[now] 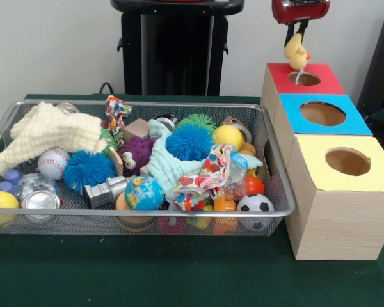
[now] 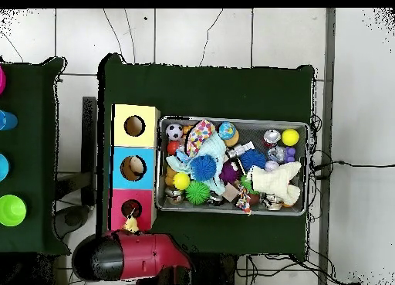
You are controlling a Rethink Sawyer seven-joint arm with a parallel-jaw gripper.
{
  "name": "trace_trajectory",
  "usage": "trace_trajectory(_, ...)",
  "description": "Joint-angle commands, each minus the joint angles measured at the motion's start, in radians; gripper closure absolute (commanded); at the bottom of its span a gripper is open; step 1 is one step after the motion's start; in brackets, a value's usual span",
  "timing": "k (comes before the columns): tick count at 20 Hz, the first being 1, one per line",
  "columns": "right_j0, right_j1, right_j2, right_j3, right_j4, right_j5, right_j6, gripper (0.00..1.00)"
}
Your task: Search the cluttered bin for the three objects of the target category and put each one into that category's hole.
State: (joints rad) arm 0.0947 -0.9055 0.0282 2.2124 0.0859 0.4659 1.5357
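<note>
While the gripper point(image 1: 299, 33) hangs at the upper right of the front view, it's got a small yellow plush toy point(image 1: 296, 52) pinched between its black fingers, dangling right over the hole of the red box point(image 1: 320, 72). Looks like a little duck or chick, but it's too small to be sure. In the overhead view the same toy point(image 2: 131, 222) sits at the edge of that red hole, lower left of the frame, with the red arm point(image 2: 146, 255) below it.

So the drop looks like it's about to happen but isn't done: the toy isn't inside the hole yet. The blue box point(image 1: 322, 115) next to it and the yellow box point(image 1: 345, 163) at the near end both show open holes. The overhead view shows something pale down inside the blue one, can't tell what.

As for progress, hard to call. If plush toys are the target category, this one counts as in hand, and the pictures don't show whether any others are already inside the red box. The wire bin point(image 1: 278, 192) on the left is packed: a purple stuffed monster point(image 1: 138, 153), a baseball point(image 1: 53, 162), a little globe ball point(image 1: 144, 193), a soccer ball point(image 1: 255, 206), spiky blue balls, cloths, cans. The purple monster looks like the likeliest next pick, and it's half buried, so that'll take some digging.
</note>
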Motion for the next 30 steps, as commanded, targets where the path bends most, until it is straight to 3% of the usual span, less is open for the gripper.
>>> trace_trajectory(1, 0.061, 0.058, -0.031, -0.033, 0.022, -0.073, 0.272, 1.0)
trace_trajectory(5, 0.089, 0.083, -0.053, -0.057, 0.051, -0.067, 0.296, 1.0)
trace_trajectory(15, 0.073, 0.09, -0.029, -0.028, 0.101, -0.15, 0.278, 1.0)
trace_trajectory(26, 0.076, 0.071, -0.039, -0.048, 0.118, -0.11, 0.261, 1.0)
trace_trajectory(27, 0.076, 0.07, -0.039, -0.051, 0.12, -0.107, 0.258, 0.0)
trace_trajectory(30, 0.081, 0.065, -0.046, -0.064, 0.121, -0.085, 0.26, 0.0)
